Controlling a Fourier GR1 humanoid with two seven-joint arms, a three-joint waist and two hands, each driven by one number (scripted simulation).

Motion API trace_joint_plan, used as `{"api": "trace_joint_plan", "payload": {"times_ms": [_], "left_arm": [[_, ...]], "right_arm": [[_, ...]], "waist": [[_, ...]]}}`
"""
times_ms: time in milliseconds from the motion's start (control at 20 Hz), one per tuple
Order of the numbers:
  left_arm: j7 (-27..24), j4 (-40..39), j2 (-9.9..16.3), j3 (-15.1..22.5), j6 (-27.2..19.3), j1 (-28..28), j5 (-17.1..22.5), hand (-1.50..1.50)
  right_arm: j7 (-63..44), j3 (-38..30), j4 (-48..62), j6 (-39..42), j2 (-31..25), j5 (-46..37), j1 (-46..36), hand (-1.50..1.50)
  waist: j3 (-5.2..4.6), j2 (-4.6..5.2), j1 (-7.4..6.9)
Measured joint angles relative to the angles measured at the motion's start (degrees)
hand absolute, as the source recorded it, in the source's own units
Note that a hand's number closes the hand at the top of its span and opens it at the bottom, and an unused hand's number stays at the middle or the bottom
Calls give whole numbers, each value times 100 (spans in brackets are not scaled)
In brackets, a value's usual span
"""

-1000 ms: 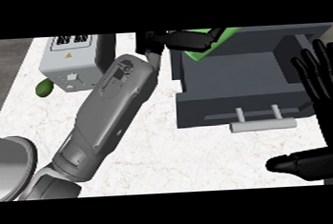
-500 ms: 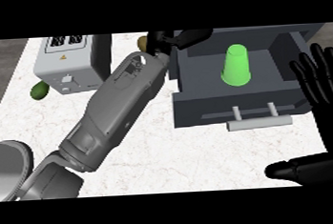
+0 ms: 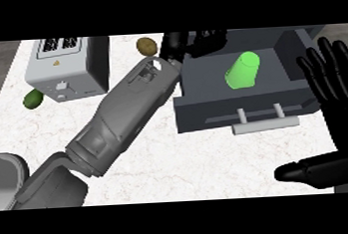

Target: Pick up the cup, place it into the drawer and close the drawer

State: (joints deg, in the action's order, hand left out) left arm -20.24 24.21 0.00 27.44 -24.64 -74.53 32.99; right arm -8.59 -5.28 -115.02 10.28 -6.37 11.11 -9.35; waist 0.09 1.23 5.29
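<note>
A: Cup [image 3: 244, 71] — bright green, smooth, tapered; it's inside the open drawer [image 3: 204, 82], lying tilted toward the drawer's back; nothing holds it.

B: So the placing step looks done, imo; what about the hands?

A: Left hand [image 3: 191, 41] sits at the drawer's back-left corner, black fingers bent over the rim, clamped on nothing I can see; its grey forearm runs diagonally away from the drawer's left side. Right hand [image 3: 336, 88] is just right of the drawer, fingers straight and spread, thumb low, resting; touching nothing.

B: Next move?

A: Closing; the handle [image 3: 262, 124], a pale bar on two posts, sticks out from the drawer's front face; a push on that front toward the cabinet is what's needed, w/ the left hand clear of the rim first.

B: Anything else around?

A: Left of the drawer: a boxy grey-white appliance [image 3: 65, 67] w/ dark slots on top; a green rounded item [image 3: 33, 99] by its far side; a brownish oval [image 3: 146, 45] between appliance and drawer; all on a white marbled counter [image 3: 179, 163].
</note>
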Motion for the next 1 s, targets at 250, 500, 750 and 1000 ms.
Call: {"api": "trace_joint_plan", "payload": {"times_ms": [250, 500, 750, 1000], "left_arm": [[149, -188, 1, 476, -224, -101, 29, -150], [147, -113, 0, 690, -345, -85, 252, -150], [-107, 126, 0, 614, -237, -64, 662, -150], [-549, 390, -1, 375, -22, -23, 1038, -150]], "right_arm": [[30, 18, 82, 62, -14, 49, -79, -150], [71, 33, 125, 100, 9, 116, -131, -150], [42, 61, 28, 123, 88, 277, -29, -150], [-120, -95, -162, 265, -9, 695, 140, -150]], "waist": [[3, 20, 99], [1, 27, 114], [-2, 9, 70], [-4, -37, -91]]}}
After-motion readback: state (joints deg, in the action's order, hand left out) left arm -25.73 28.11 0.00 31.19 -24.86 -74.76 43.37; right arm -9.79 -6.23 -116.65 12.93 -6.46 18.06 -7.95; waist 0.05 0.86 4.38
